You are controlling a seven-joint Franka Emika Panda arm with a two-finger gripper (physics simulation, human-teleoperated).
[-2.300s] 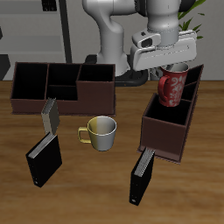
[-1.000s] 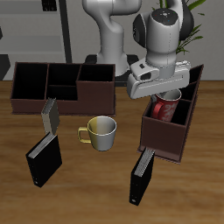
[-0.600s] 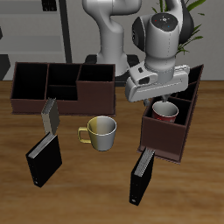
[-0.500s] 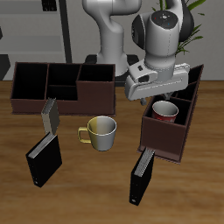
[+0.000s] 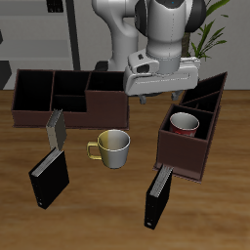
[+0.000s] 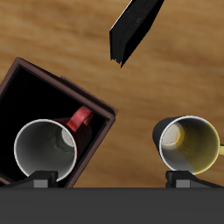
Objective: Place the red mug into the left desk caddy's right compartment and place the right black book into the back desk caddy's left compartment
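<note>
The red mug (image 5: 184, 123) stands upright in the square end section of the left desk caddy (image 5: 184, 151), which is its right compartment. In the wrist view the red mug (image 6: 45, 149) shows its white inside and red handle within the dark caddy wall (image 6: 52, 83). My gripper (image 5: 159, 95) hangs open above the table, between this caddy and the back desk caddy (image 5: 68, 93). Its fingertips (image 6: 41, 178) are wide apart and hold nothing. The right black book (image 5: 49, 176) stands near the front, in front of the back desk caddy.
A silver-grey mug (image 5: 112, 146) with a yellow handle sits mid-table; the wrist view shows its yellow inside (image 6: 191, 144). A second black book (image 5: 156, 200) stands before the left desk caddy, also seen from the wrist (image 6: 136, 26). A plant stands behind.
The red mug went down into the caddy's end section and was let go. My gripper then opened, rose and moved away toward the back desk caddy.
</note>
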